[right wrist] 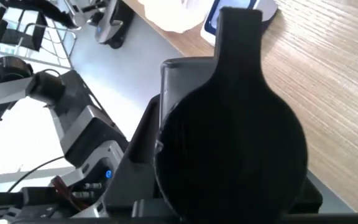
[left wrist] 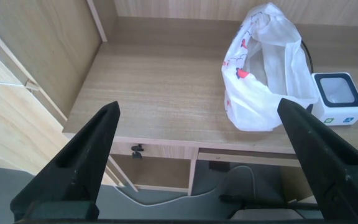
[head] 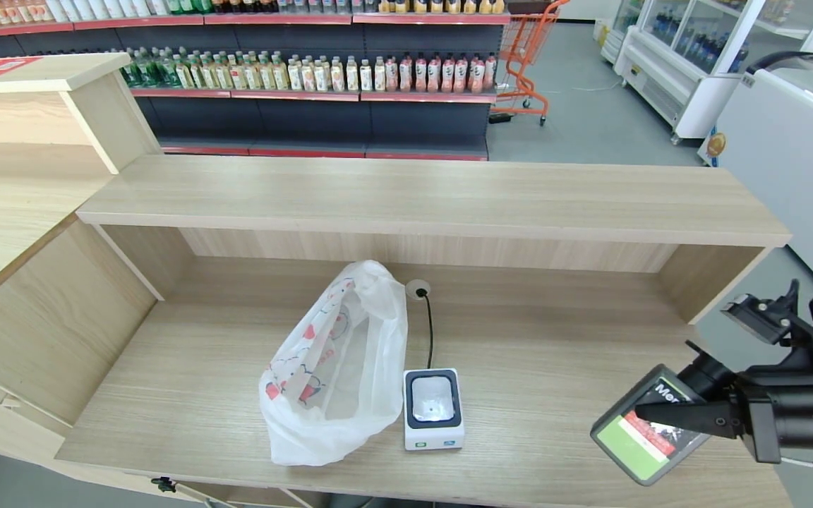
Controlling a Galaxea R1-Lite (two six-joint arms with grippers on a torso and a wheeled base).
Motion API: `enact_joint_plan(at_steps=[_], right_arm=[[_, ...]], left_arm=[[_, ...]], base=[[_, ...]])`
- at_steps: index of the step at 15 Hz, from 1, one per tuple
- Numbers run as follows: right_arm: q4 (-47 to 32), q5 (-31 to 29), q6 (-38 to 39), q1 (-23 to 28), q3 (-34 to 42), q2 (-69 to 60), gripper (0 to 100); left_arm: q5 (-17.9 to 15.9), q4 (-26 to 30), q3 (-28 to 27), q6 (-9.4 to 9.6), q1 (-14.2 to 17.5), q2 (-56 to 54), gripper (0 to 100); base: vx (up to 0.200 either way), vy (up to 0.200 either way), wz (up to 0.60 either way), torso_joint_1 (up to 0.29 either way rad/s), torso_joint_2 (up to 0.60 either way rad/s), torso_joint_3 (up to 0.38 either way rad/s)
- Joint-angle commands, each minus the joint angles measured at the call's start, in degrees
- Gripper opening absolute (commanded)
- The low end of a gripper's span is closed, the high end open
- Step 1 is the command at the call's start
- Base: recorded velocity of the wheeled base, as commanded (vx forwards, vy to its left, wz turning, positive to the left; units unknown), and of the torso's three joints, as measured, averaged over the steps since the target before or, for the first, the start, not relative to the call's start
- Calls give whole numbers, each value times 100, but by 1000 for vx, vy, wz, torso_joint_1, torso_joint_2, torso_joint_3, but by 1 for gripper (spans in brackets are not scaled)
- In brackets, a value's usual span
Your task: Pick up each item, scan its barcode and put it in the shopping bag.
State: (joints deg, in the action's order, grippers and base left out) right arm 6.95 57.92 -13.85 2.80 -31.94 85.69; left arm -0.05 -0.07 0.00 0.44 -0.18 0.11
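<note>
Nearest us, over the counter's [head: 555, 367] near right corner, the right hand [head: 675, 416] is clamped on a flat pack [head: 639, 444] (green, red and white face up), one end hidden behind a finger. On the pale wood the white shopping bag [head: 336, 367] stands open just left of the scanner [head: 433, 408]. Beyond are bottle shelves [head: 308, 70], an orange trolley [head: 530, 56] and freezers [head: 689, 63]. From the left wrist we see the left hand [left wrist: 199, 106] spread wide off the near left edge, above a key [left wrist: 135, 149].

shop | drink shelves [head: 308, 70] | freezers [head: 689, 49] | checkout counter [head: 555, 367]
</note>
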Motion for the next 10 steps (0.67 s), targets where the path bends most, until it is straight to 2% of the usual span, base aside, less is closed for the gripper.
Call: enact_joint_plan(at_steps=[1,6,10], right_arm=[[562,9,14,-263,-128,1011,0],[588,18,23,-702,-295,1161,0],[615,18,31,-764,-374,1187,0]], left_arm=[[5,-1,0,0,1,-2,100],[-4,-1,0,0,1,-2,100],[5,-1,0,0,1,-2,100]], base=[[0,0,0,0,0,0],[0,0,0,0,0,0],[0,0,0,0,0,0]])
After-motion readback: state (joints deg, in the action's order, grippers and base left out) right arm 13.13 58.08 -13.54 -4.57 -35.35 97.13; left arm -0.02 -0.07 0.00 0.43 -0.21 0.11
